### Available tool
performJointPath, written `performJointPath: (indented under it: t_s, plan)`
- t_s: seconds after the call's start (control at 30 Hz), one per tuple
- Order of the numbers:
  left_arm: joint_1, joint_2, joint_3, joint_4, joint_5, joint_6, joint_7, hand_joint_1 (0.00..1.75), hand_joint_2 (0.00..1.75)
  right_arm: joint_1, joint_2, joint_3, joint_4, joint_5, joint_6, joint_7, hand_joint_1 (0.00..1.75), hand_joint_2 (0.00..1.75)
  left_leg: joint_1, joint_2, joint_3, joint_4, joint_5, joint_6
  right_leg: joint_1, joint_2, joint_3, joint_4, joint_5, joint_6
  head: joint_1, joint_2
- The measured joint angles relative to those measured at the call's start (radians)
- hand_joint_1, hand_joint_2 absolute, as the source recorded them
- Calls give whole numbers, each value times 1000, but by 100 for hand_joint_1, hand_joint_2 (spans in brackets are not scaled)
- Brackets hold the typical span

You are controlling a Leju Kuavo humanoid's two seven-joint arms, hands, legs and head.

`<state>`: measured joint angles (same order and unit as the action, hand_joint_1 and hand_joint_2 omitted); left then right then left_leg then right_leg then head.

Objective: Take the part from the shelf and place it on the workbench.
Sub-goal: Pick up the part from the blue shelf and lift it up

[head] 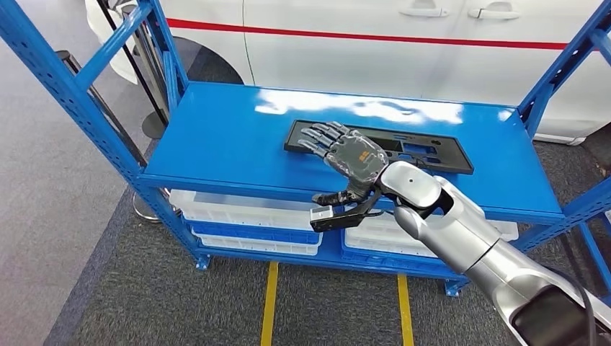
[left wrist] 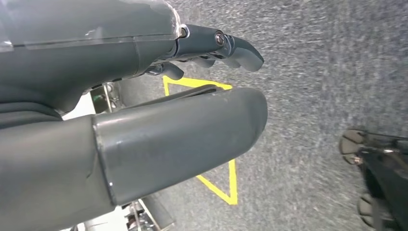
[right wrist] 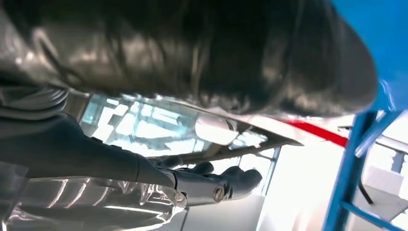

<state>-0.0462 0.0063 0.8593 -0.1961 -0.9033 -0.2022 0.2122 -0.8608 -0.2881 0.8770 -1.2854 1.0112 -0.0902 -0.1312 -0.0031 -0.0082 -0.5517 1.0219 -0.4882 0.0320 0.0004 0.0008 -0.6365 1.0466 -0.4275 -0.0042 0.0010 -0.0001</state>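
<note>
The flat black part lies on the blue shelf, a bit nearer the back edge than the front and toward the right end, and the right hand hovers over its left half with fingers stretched out and nothing held yet. To pick it up well, I think the hand should slide the thin part to the front edge of the shelf so the thumb can get under it, then pinch it firmly. The left hand hangs over the grey floor with its fingers apart and nothing in it
</note>
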Motion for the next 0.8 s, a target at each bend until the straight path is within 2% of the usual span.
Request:
performJointPath:
  t_s: [0.07, 0.13, 0.17, 0.23, 0.27, 0.3, 0.33, 0.4, 0.43, 0.47, 0.57, 0.63, 0.67, 0.73, 0.77, 0.8]
  plan:
    - [-2, 1, 1, 0, 0, 0, 0, 0, 0, 0, 0, 0, 0, 0, 0, 0, 0, 0, 0, 0, 4, -5, -4, -11, -3, 0, 7, -13, 0, -6, 0, 0]
    - [-2, 2, 1, 0, 0, 0, 1, 0, 0, -2, 1, 0, -1, -1, 0, 0, 0, 0, 0, 2, -3, 24, -27, -22, -12, -1, 23, -29, 0, -13, 0, 0]
    - [-2, 3, 1, 0, 0, 0, 1, 0, 0, -3, 1, 0, -1, -1, 0, 0, 0, 0, 3, 2, -24, 70, -50, -27, -15, -2, 30, -34, 0, -15, -1, 0]
    - [-2, 3, 1, 1, 0, 0, 1, 0, 0, -3, 2, 1, 0, -1, 1, -1, 0, 0, 10, 3, -98, 205, -102, -37, -15, -3, 34, -35, -3, -18, -1, 0]
    - [-2, 3, 1, 0, 0, 0, 1, 0, 0, -1, 2, 2, 0, -1, 1, -1, 0, 0, 13, 3, -131, 255, -111, -41, -15, -3, 34, -33, -6, -18, -1, 0]
    - [-1, 3, 1, 1, 0, 0, 1, 0, 0, 1, 2, 3, 0, -1, 2, -1, 0, 0, 15, 3, -149, 272, -101, -43, -15, -2, 35, -31, -9, -18, -1, 0]
    - [0, 3, 1, 1, 0, 0, 1, 0, 0, 2, 3, 3, 0, -1, 2, -2, 0, 0, 17, 3, -146, 247, -71, -45, -16, -2, 37, -27, -14, -16, -1, 0]
    - [1, 3, 1, 1, -1, 0, 1, 0, 0, 3, 3, 3, 0, -1, 2, -2, 0, 0, 20, 4, -95, 118, 8, -46, -18, -1, 44, -19, -25, -8, -1, 0]
    - [1, 2, 1, 1, -1, 0, 1, 0, 0, 2, 3, 3, 0, -2, 2, -2, 0, 0, 19, 3, -70, 60, 32, -44, -17, -1, 45, -15, -30, -3, -1, 0]
    - [0, 2, 1, 1, -1, 0, 1, 0, 0, 1, 3, 3, 1, -2, 3, -1, 0, 0, 17, 3, -55, 24, 42, -39, -16, 0, 45, -12, -32, 2, -1, 0]
    - [0, 2, 2, 1, -5, 0, 0, 0, 0, 0, 4, 3, 3, -4, 8, 1, 0, 0, 13, 1, -50, 10, 40, -18, -14, 0, 43, -14, -34, 17, -1, 0]
    - [0, 2, 2, 1, -9, 0, 0, 0, 0, -2, 5, 0, 6, -8, 12, 3, 0, 0, 15, 1, -45, 4, 42, -3, -16, 0, 31, 15, -55, 26, -1, 0]
    - [0, 2, 2, 1, -10, 0, 0, 0, 0, -3, 5, -2, 10, -9, 13, 4, 0, 0, 16, 1, -43, 1, 43, 3, -17, 0, 11, 57, -78, 29, -1, 0]
    - [0, 2, 2, 1, -15, 0, -1, 0, 0, -3, 5, -5, 23, -10, 15, 6, 0, 0, 14, 1, -43, 1, 40, 11, -16, 0, -56, 187, -134, 32, -1, 0]
    - [0, 2, 3, 1, -16, 0, -2, 0, 0, -1, 5, -6, 31, -10, 16, 6, 0, 0, 12, 1, -42, 1, 39, 13, -16, 0, -88, 242, -148, 32, -1, 0]
    - [0, 2, 3, 1, -17, 0, -2, 0, 0, 1, 6, -6, 41, -10, 17, 7, 0, 0, 10, 0, -40, 1, 37, 14, -16, 0, -106, 266, -144, 30, -1, 0]
